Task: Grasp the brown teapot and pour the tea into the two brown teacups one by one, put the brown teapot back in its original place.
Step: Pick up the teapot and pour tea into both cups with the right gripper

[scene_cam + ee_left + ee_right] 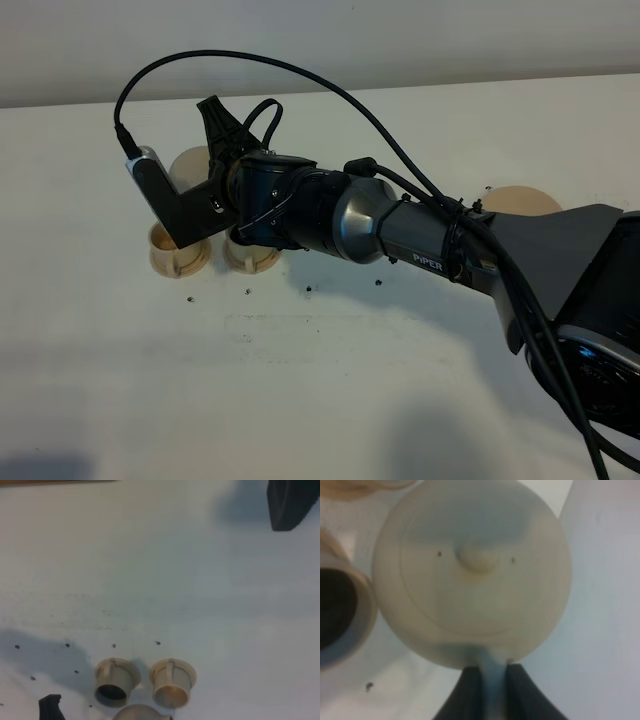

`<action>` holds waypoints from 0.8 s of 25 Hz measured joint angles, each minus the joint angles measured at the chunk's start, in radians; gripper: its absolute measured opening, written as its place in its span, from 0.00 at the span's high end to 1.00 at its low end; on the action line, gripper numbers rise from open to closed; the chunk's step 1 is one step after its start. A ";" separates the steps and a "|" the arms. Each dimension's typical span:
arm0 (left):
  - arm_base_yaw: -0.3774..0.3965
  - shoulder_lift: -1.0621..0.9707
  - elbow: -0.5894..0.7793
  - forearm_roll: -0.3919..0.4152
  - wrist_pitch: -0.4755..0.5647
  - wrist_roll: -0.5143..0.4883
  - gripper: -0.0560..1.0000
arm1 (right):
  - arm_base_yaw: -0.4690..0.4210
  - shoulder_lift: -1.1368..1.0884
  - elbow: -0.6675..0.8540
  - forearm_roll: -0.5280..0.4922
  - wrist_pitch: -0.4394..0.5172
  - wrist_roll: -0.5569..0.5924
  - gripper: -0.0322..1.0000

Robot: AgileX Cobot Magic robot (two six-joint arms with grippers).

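The brown teapot (pixel 472 575) fills the right wrist view, lid and knob facing the camera. My right gripper (pixel 495 682) is shut on its loop handle. In the high view the right arm reaches across to the left, and the right gripper (pixel 224 168) holds the teapot (pixel 190 160) just behind the two brown teacups (pixel 180 250) (pixel 250 255), largely hidden by the wrist. The left wrist view shows both teacups (pixel 116 682) (pixel 172 682) upright side by side, with the teapot's dome (pixel 140 713) at the frame edge. The round coaster (pixel 525 200) lies bare at the right. My left gripper is out of view.
The white table (pixel 320 380) carries small dark specks (pixel 310 291) near the cups. The right arm's base (pixel 600 340) and its black cable (pixel 300 80) take up the right side of the high view.
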 joint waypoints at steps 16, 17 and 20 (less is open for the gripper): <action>0.000 0.000 0.000 0.001 0.000 0.000 0.63 | 0.001 0.000 0.000 -0.032 0.005 -0.095 0.87; 0.000 0.000 0.000 0.001 0.000 0.000 0.63 | 0.001 0.000 0.000 -0.035 0.005 -0.095 0.87; 0.000 0.000 0.000 0.001 0.000 0.000 0.63 | 0.001 0.000 0.000 -0.047 0.007 -0.101 0.87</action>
